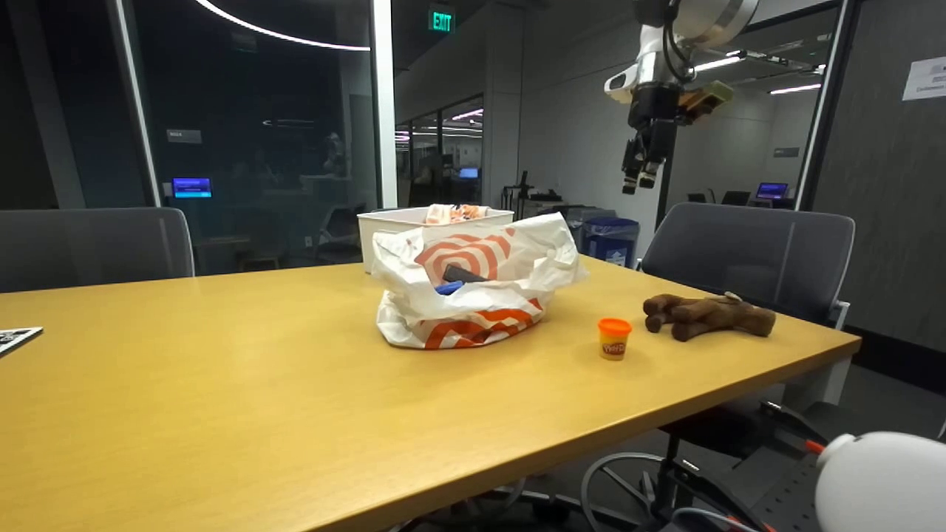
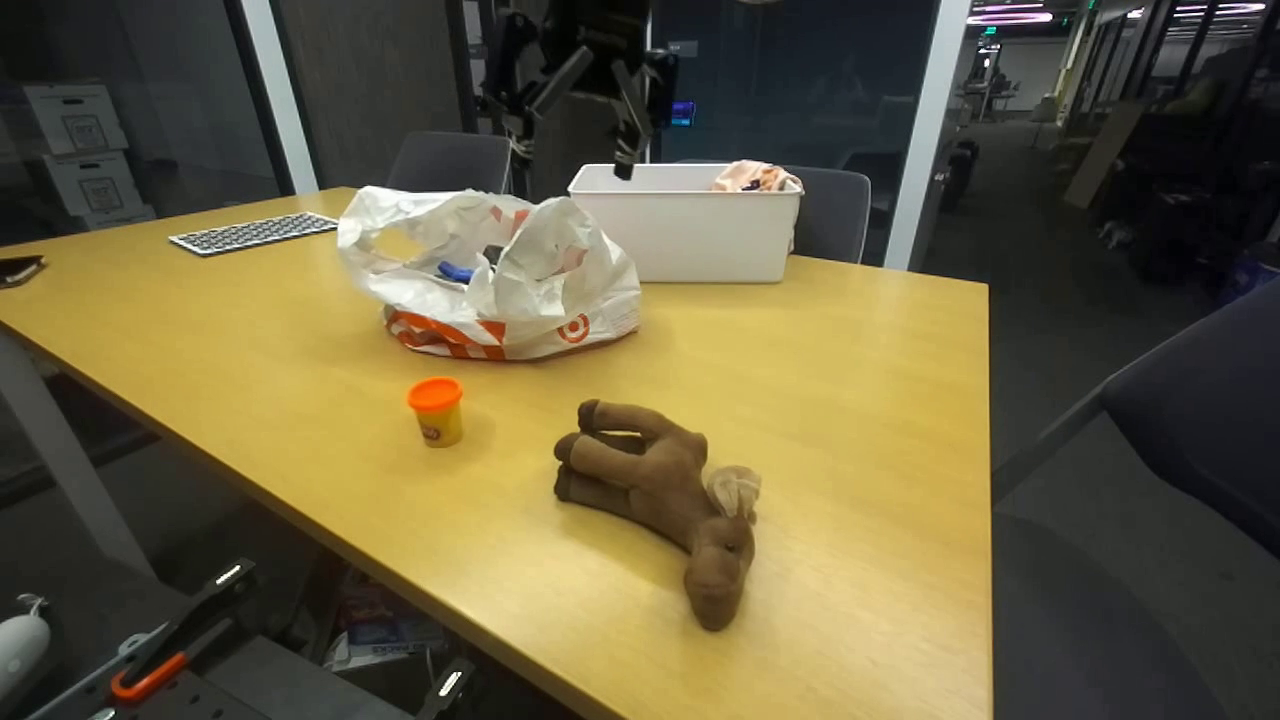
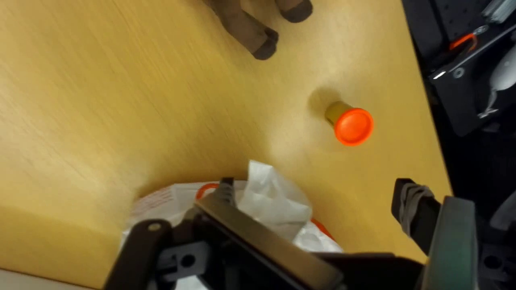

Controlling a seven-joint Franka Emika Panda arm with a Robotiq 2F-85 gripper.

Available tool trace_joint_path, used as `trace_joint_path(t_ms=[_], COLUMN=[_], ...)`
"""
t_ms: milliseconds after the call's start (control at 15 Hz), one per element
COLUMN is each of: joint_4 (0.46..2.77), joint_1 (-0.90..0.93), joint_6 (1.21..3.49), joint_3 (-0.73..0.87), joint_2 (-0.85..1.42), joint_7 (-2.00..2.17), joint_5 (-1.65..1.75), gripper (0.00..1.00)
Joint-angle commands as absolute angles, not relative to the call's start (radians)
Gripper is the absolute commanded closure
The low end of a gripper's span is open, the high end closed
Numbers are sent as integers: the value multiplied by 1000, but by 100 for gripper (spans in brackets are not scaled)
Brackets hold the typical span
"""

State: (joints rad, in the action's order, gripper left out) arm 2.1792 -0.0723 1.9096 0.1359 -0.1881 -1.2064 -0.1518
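Note:
My gripper (image 1: 638, 182) hangs high above the table in both exterior views, touching nothing. In the wrist view the gripper (image 3: 315, 185) is open, its fingers far apart and nothing held between them. Below it lies a crumpled white plastic bag (image 2: 590, 295) with red markings; a blue thing (image 2: 455, 271) and a dark thing show in its mouth. A small yellow tub (image 2: 440, 425) with an orange lid (image 3: 354, 127) stands upright beside the bag. A brown plush animal (image 2: 660, 470) lies on its side near the tub; only its legs (image 3: 252, 34) appear in the wrist view.
Behind the bag stands a white bin (image 2: 710, 235) with a patterned cloth (image 2: 755, 177) at its rim. A keyboard (image 2: 255, 233) and a dark flat object (image 2: 20, 270) lie farther along the table (image 1: 244, 384). Chairs (image 1: 754, 251) stand around the table edges.

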Motion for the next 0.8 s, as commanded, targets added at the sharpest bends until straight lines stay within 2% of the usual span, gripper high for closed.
trace_joint_path(t_ms=[0,400,733], joint_4=[2271,2427,2505], joint_1=[-86,-105,-135], joint_6=[2161,2357,2405], joint_3=[146,143,157], joint_2=[-124,-66,-20], joint_7=[-1099,-879,-695], joint_5=[-159,-43,98], gripper=[0,0,0])
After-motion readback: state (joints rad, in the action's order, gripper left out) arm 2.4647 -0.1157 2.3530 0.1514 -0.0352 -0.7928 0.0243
